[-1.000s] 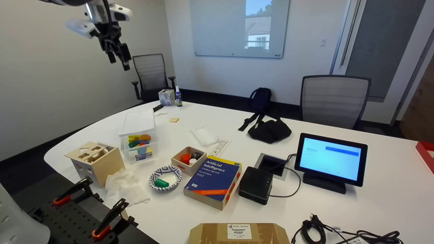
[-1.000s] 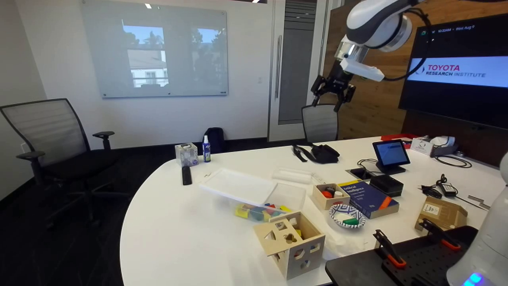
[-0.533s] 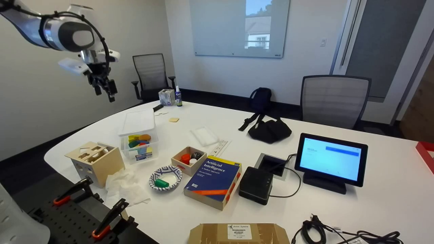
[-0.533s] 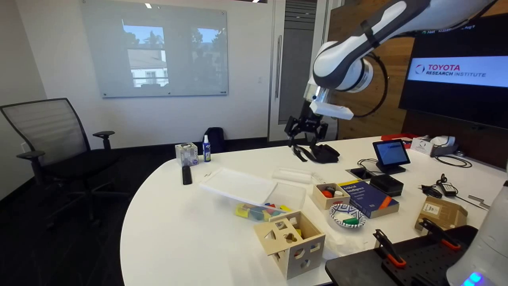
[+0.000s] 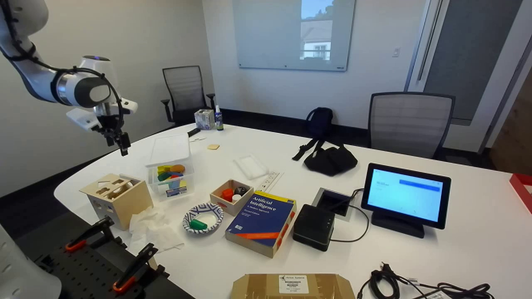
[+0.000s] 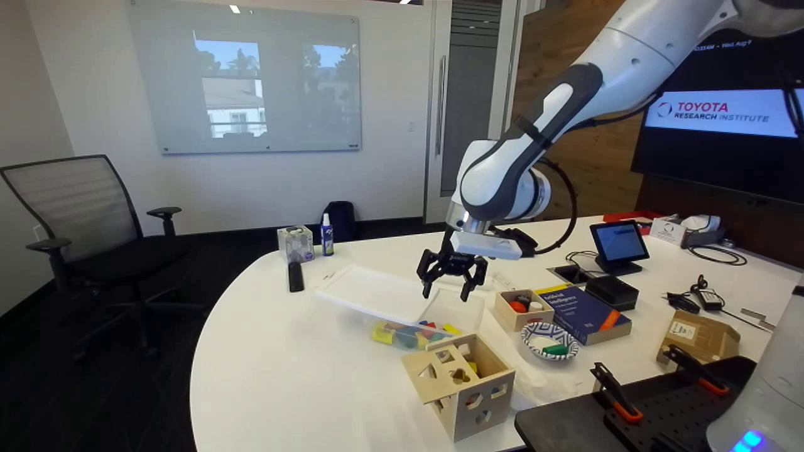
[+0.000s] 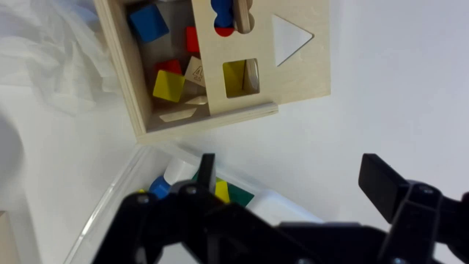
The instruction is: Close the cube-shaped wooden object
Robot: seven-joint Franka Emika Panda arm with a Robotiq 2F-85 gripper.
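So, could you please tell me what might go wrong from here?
In the wrist view, one finger of the open gripper appears over the tub, so lowering straight down could knock it. The lid overhangs the box, so pressing down on that side might lever it up. A skewed push might jam the lid or slide the whole box.

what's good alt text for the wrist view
A light tan wooden cube box stands part-open, its flat, hole-pierced wooden lid covering only some of the top; blue, red and yellow blocks show inside. Lower in the picture, empty black jaws stand wide apart, partly in front of a clear plastic container of coloured pieces.
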